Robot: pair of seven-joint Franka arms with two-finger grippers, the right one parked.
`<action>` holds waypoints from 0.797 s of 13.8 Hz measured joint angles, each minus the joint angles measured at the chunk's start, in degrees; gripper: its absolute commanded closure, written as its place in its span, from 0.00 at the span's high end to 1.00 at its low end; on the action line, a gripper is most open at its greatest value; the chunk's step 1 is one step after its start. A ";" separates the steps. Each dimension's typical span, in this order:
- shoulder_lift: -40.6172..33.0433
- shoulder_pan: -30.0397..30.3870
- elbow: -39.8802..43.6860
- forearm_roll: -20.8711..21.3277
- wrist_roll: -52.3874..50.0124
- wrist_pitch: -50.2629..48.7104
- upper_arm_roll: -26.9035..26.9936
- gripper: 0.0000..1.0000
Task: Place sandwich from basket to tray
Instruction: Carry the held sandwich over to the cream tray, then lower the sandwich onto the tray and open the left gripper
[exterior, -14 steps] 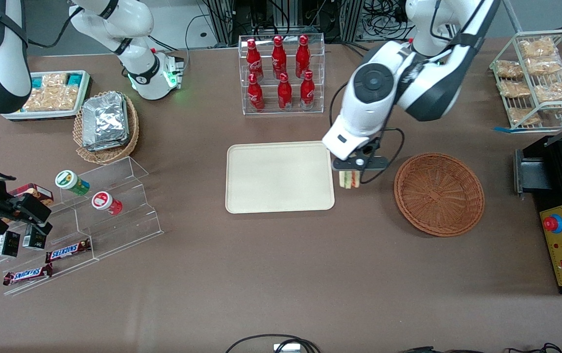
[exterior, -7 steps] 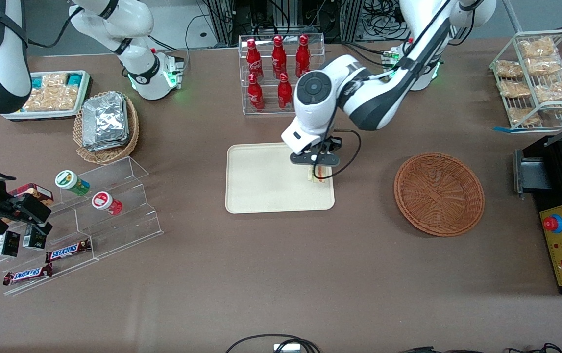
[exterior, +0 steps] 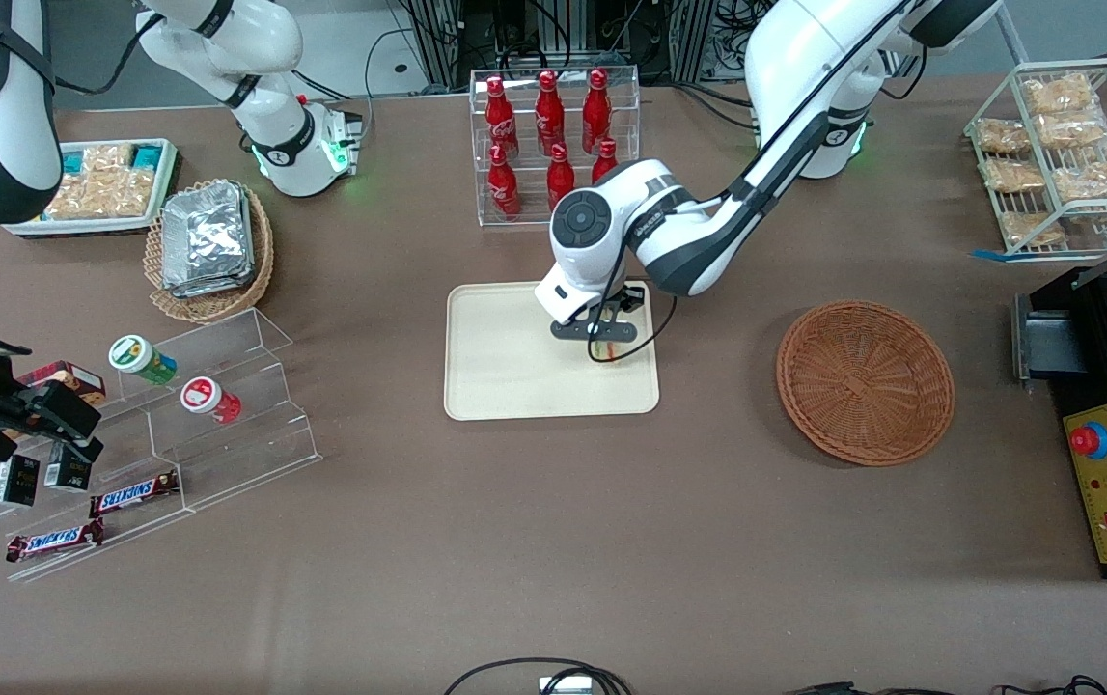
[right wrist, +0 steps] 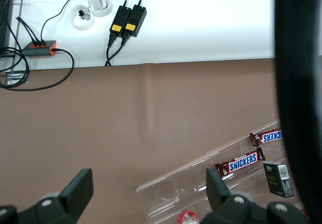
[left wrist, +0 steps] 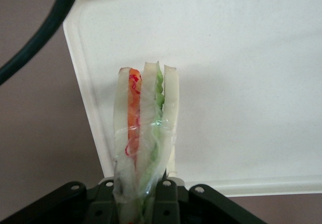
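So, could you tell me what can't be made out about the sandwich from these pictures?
- Front view: sandwich mostly hidden under the gripper.
- Left wrist view: sandwich's gripped end is cut off at the picture's edge.
- Neither view shows whether it touches the tray.

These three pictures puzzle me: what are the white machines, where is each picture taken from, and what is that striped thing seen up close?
The white machines are two robot arms bolted to a brown table. The wide picture looks down from the front. One close-up comes from a camera on the working arm's wrist; the other comes from the parked arm's wrist and shows chocolate bars on a clear stand.

The working arm's pincer hangs over the flat cream-beige rectangular tray, shut on the striped thing: a small clear-wrapped wedge sandwich of pale bread with orange and green filling.

The round reddish-brown wicker basket lies beside the tray, toward the working arm's end. Red bottles stand in a clear rack farther from the front camera.
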 measured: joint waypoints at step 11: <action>5.20 -1.37 0.06 6.78 -5.27 1.50 0.01 0.45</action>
